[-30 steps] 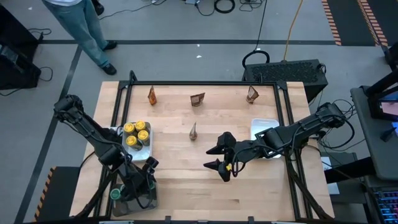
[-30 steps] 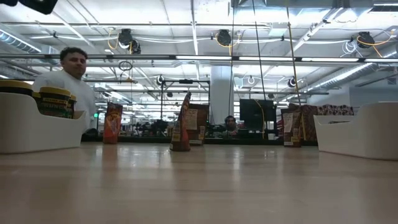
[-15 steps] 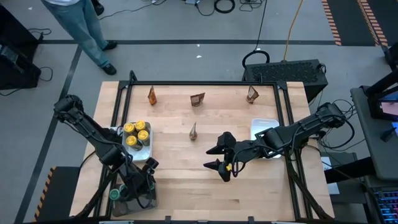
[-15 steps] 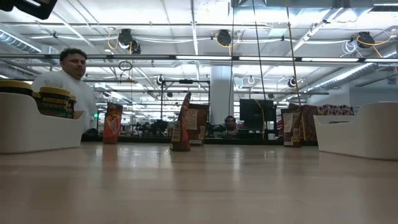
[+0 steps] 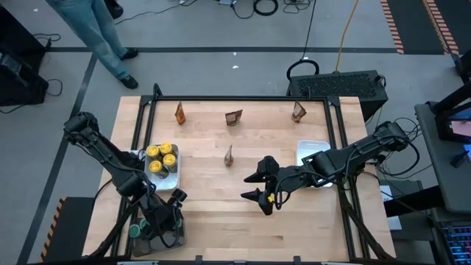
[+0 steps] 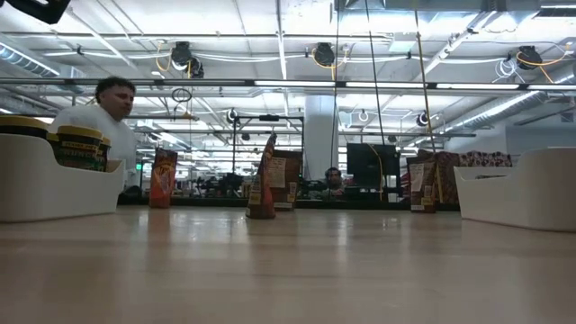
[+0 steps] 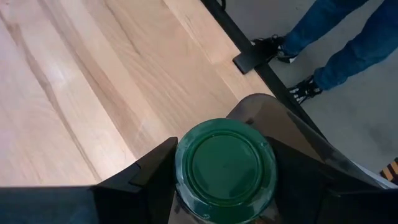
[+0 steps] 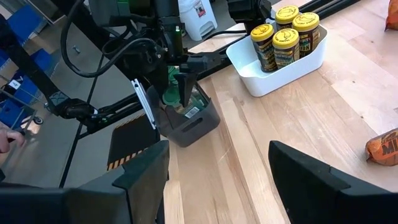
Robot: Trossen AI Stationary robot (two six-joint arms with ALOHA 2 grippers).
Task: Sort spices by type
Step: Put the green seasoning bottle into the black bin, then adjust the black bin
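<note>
Left gripper (image 7: 224, 186) clamped on green-lid jar (image 7: 224, 165) over dark grey tray (image 8: 186, 124) at table's near-left corner. Right gripper (image 5: 259, 188) hung mid-table, fingers apart, empty. Risk: jar released high could tip or bounce off tray rim.

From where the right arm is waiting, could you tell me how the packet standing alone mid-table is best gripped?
Grip the packet by its narrow upper edge, coming straight down. It stands upright and tapers upward, apart from everything else, and the open right gripper waits nearby.
</note>
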